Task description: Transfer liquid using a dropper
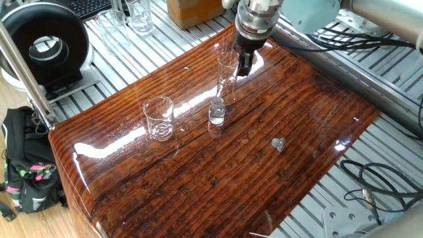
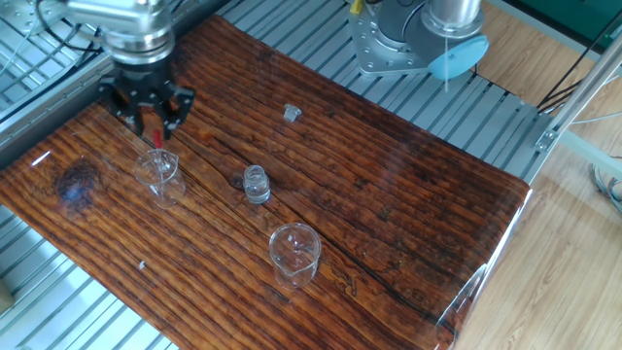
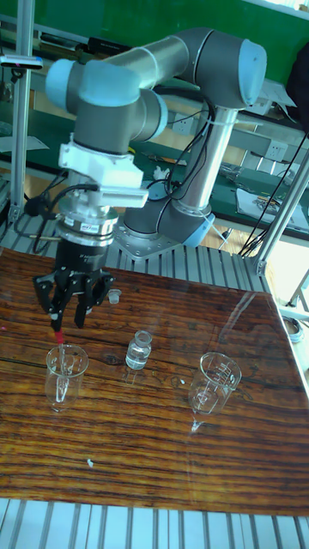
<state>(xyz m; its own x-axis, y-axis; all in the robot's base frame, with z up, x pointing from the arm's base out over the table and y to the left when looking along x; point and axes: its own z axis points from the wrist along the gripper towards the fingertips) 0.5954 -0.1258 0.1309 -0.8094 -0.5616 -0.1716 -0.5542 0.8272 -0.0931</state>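
Dropper (image 2: 155, 142) is standing nearly upright in the tall glass cylinder (image 2: 158, 177), red bulb poking above the rim. Gripper (image 2: 144, 115) is hanging just above it, toward eleven o'clock, jaws spread and empty. Vial (image 2: 256, 184) is sitting at four o'clock, leaving open room.

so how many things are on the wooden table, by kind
glass cups: 2, one holding the dropper, one without
dropper: 1
small vial: 1
loose cap: 1
total: 5
The gripper hangs open just above the dropper.
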